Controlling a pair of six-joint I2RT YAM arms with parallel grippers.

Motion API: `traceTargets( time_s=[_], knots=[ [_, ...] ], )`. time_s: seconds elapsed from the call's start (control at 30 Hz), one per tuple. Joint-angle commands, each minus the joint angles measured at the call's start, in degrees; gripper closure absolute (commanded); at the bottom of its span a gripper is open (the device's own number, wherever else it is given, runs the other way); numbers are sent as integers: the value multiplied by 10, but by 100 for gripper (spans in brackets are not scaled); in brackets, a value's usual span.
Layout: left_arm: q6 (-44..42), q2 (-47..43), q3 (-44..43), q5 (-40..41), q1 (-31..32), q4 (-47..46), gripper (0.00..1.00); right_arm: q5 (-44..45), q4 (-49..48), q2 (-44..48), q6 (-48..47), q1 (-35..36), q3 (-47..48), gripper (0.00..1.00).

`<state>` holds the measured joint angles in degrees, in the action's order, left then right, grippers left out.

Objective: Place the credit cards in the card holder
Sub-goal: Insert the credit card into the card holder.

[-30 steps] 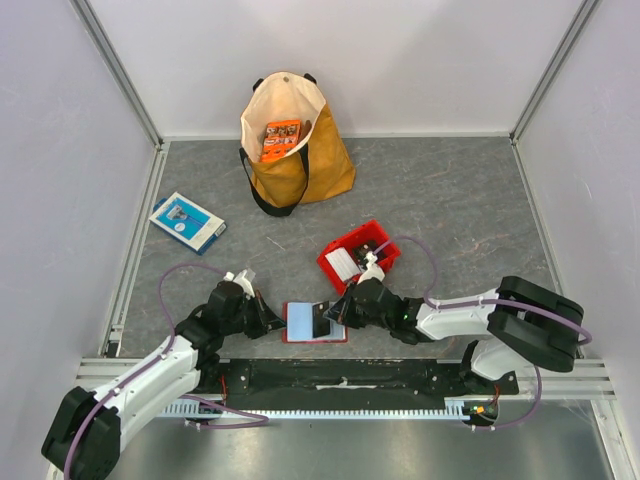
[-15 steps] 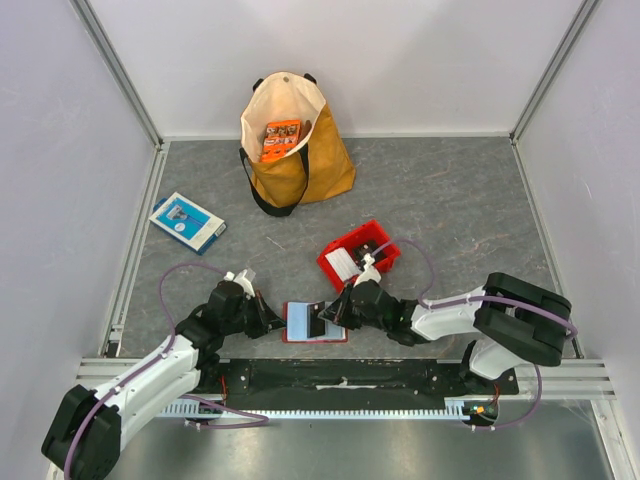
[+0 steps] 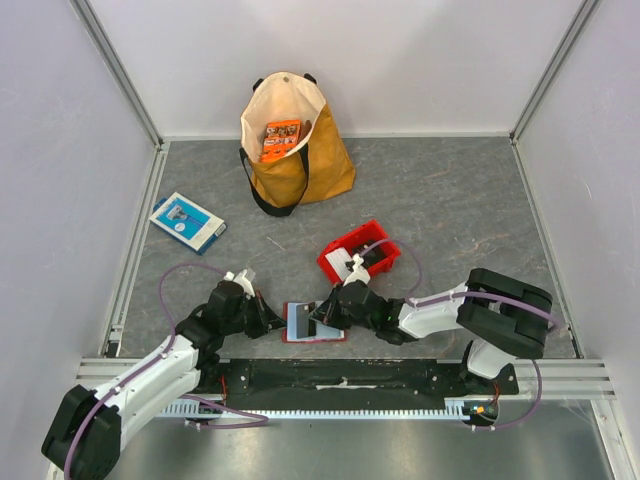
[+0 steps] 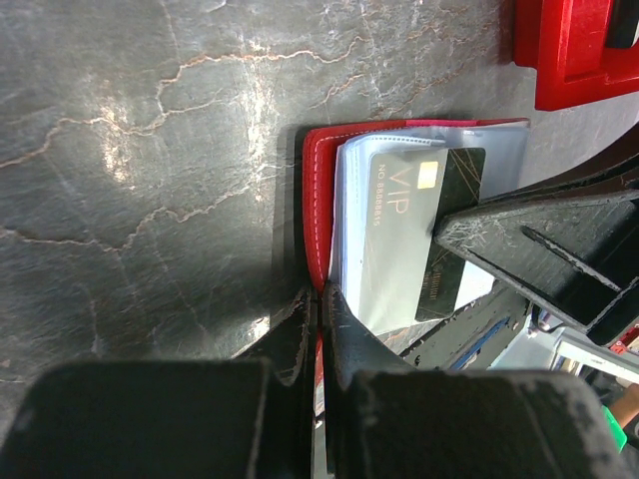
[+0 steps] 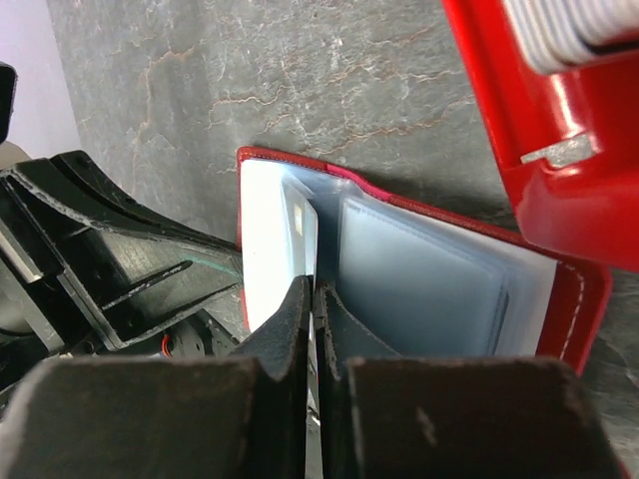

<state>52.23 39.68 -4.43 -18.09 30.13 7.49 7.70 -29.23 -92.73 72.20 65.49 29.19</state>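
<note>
The card holder (image 3: 298,318) is a red wallet lying open on the table near the front edge, its clear inner pockets facing up. My left gripper (image 3: 272,322) is shut on its left red cover (image 4: 318,190), as the left wrist view (image 4: 319,294) shows. My right gripper (image 3: 322,318) is shut on a grey and dark "VIP" credit card (image 4: 399,225) and holds it on edge against a left-hand pocket; the right wrist view (image 5: 313,289) shows the card (image 5: 303,235) between the fingers. More whitish cards (image 3: 345,265) lie in the red bin.
The red plastic bin (image 3: 378,243) stands just behind the wallet, close to my right wrist. A yellow tote bag (image 3: 300,175) with an orange packet (image 3: 281,138) stands at the back. A blue-and-white flat box (image 3: 187,221) lies at the left.
My right gripper has moved left over the open wallet with the card, bringing it towards the left-hand pockets. My left gripper has stayed clamped on the wallet's left cover.
</note>
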Motion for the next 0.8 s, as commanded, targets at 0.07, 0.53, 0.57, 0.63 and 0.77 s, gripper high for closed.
traceTargets(
  time_s=[0.07,0.53,0.57,0.63,0.77],
  knots=[
    [15,-6,-1,6,1,-7,98,20,138,14,-12,13,31,84],
    [13,-13,-3,6,2,-2,98,64,255,66,-70,13,72,48],
    [12,-12,-3,5,1,-2,98,59,254,61,-69,12,74,48],
    [12,-13,-3,5,2,-2,98,51,248,55,-69,13,74,46],
    [10,-11,-3,3,2,-4,98,35,234,47,-70,13,74,46]
  ],
)
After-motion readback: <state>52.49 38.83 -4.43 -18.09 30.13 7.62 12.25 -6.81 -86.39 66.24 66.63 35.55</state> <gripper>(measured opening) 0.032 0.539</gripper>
